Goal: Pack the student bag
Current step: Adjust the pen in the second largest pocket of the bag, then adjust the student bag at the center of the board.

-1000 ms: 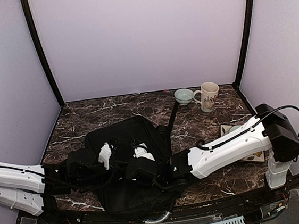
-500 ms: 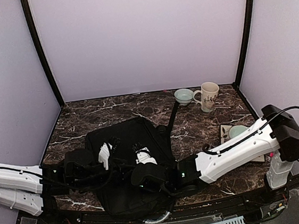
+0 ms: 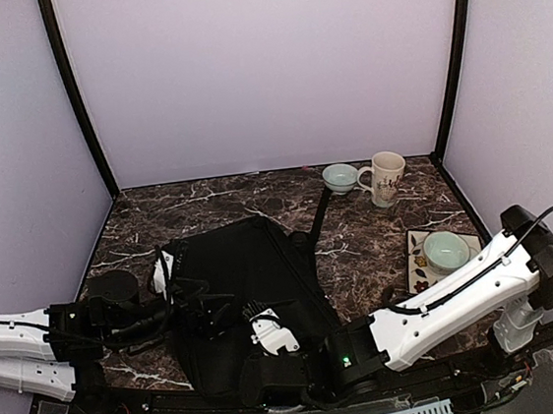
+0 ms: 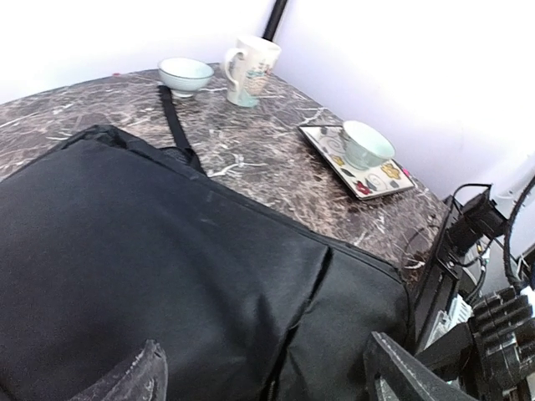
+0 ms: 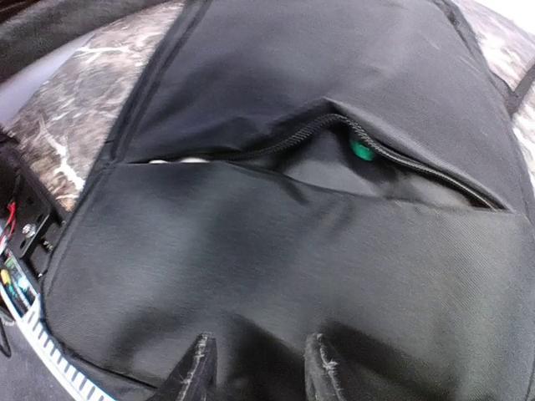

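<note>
The right arm has drawn back toward the near edge of the desk [image 3: 377,226]. Left end effector [image 4: 263,380] now spread wide, empty. Right end effector [image 5: 255,363] fingers slightly apart, gripping nothing. Student bag [image 3: 253,269] lies flat beneath and ahead of both, with an unzipped pocket [image 5: 334,138] ahead of the right end effector.

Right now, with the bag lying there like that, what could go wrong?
The bag has a pocket gaping open, with something green showing; a tug might spill it. Its strap ends beside the small bowl, so dragging the bag could knock that. Its near end lies at the table edge and might slip off.
</note>
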